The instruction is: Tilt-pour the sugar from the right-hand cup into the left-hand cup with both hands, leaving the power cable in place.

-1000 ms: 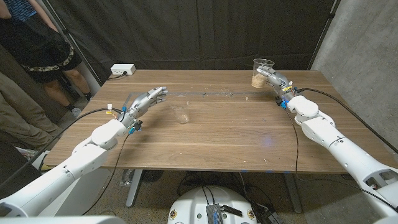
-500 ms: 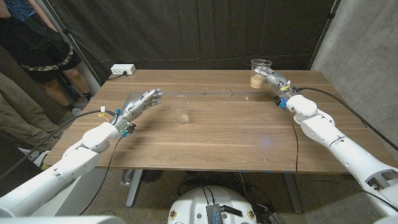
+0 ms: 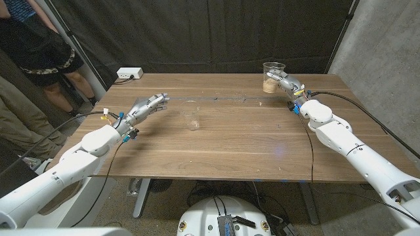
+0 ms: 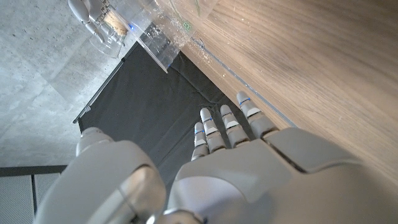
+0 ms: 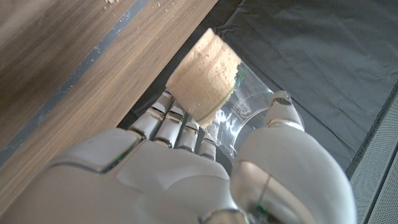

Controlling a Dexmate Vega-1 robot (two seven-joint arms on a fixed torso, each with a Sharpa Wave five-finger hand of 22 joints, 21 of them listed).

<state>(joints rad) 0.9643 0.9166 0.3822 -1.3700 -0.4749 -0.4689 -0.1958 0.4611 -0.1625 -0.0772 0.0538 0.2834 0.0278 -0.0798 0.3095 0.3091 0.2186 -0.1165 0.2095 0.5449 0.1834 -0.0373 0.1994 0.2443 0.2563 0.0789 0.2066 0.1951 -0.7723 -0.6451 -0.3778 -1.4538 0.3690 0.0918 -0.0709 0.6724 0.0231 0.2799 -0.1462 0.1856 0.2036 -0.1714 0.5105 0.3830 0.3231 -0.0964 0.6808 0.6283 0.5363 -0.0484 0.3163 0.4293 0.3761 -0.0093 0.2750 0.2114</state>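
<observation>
My right hand (image 3: pixel 289 84) grips a clear plastic cup (image 3: pixel 274 74) with brown sugar (image 3: pixel 270 84) in its bottom, held well above the table's far right part. In the right wrist view the sugar (image 5: pixel 204 84) fills the cup (image 5: pixel 239 118) base between my fingers and thumb. An empty clear cup (image 3: pixel 191 119) stands upright near the table's middle. My left hand (image 3: pixel 146 105) hovers left of that cup, apart from it, fingers straight and holding nothing. The left wrist view shows those fingers (image 4: pixel 224 127) over the wood, with the empty cup (image 4: pixel 158 31) and the far cup ahead.
A white power strip (image 3: pixel 128 74) with its cable lies at the far left corner of the table (image 3: pixel 230 141). A person (image 3: pixel 39 52) stands behind the table's left side. Dark curtains hang behind. Crumbs dot the far middle of the table.
My left hand has drawn back to the left, away from the empty cup. My right hand has kept the sugar cup nearly still.
</observation>
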